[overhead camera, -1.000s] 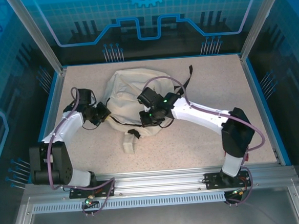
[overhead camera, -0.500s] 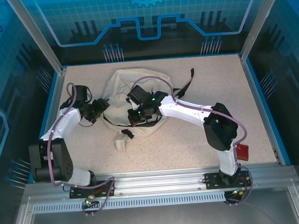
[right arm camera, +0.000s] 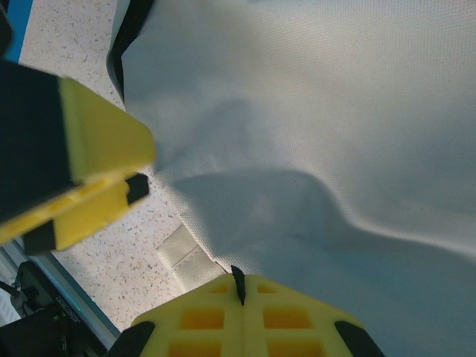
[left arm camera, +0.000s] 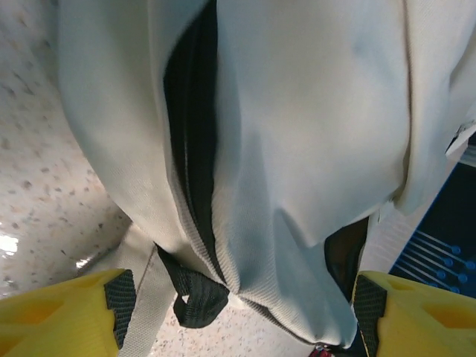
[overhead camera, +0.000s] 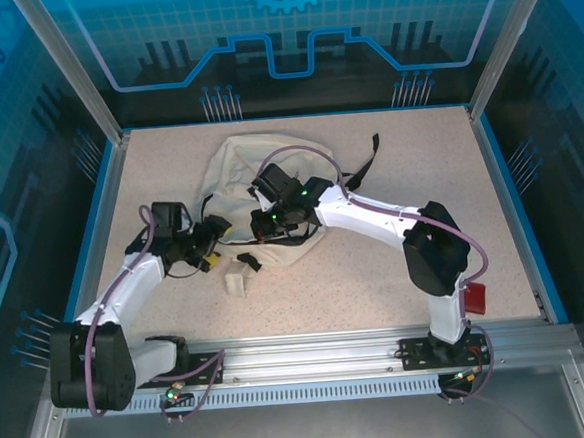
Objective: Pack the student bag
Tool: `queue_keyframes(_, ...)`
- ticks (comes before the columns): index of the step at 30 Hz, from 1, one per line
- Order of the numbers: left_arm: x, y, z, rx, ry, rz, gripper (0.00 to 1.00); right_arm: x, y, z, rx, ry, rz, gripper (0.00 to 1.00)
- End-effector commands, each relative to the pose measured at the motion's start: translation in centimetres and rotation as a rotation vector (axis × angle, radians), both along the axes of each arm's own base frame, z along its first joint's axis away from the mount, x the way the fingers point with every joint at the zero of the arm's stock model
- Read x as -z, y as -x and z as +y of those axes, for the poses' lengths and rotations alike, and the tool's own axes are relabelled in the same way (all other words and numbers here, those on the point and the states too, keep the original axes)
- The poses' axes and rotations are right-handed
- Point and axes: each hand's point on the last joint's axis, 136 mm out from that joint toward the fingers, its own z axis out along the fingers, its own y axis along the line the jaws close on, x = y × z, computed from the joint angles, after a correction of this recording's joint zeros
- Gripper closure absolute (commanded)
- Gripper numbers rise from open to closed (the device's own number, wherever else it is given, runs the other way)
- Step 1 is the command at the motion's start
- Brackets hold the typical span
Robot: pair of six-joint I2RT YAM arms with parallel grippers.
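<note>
Speckled surface (overhead camera: 411,201) holds a cream bag (overhead camera: 239,171); right pincer (right arm camera: 239,286) pinches its cloth, left pincer (left arm camera: 245,301) spread, seemingly to grasp the zip (left arm camera: 190,149).

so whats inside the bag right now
Nothing inside shows. On the student bag, the black zip line is a dark narrow strip in the left wrist view, and the bag's cream fabric covers whatever it holds.

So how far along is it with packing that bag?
Early on: nothing visibly packed. The soft cream fabric backpack lies slumped on the table. The right gripper pinches its cloth; the left gripper hangs open at the black zip. A small red object sits outside, unpacked.
</note>
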Motion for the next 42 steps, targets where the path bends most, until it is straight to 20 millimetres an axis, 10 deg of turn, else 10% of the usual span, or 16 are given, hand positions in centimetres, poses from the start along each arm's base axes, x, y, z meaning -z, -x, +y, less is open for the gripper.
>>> queue_keyframes(1,-0.9,-0.7,-1.8,-0.043,0.133,-0.027,0.21,-2.0,-0.3,-0.3,0.016,-0.047,-0.026,1.00)
queue_keyframes(8,-0.3,-1.8,-3.1,-0.081,0.183,-0.057,0.29,-2.0,-0.2,-0.6,0.027,-0.046,-0.024,1.00)
queue_keyframes(26,1.3,-2.6,-2.4,-0.132,0.099,-0.029,0.91,-2.1,-0.5,-6.0,0.174,0.141,-0.089,1.00)
queue_keyframes(42,1.9,-1.5,-0.4,-0.130,-0.027,-0.010,1.00,0.7,-1.8,-15.9,0.425,0.414,-0.092,1.00)
